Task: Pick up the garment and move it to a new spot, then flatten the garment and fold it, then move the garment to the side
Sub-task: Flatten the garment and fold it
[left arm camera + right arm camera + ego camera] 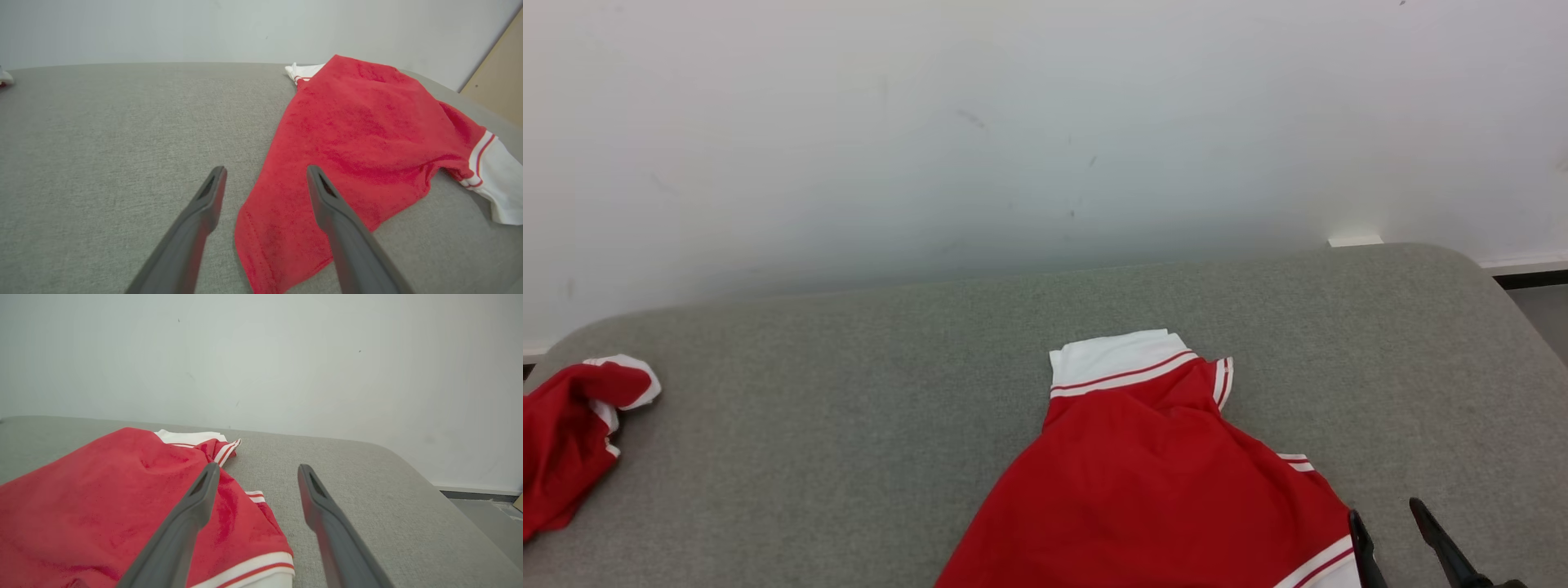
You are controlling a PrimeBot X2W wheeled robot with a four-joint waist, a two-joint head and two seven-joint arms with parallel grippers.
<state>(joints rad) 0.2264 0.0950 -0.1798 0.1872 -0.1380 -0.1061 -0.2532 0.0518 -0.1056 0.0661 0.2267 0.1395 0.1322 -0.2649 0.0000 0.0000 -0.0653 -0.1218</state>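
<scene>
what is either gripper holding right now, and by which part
Nothing is held: the left gripper and right gripper both stand open beside the red garment.

The garment [1143,482] lies on the padded surface [849,392], right of a second garment [564,441].

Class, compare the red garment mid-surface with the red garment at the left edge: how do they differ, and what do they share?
The middle garment lies spread fairly flat; the left garment is bunched in a heap. The middle garment lies beside the open right claw; the left garment lies far from it, at the grey surface's left edge. Both are red with white trim.
</scene>
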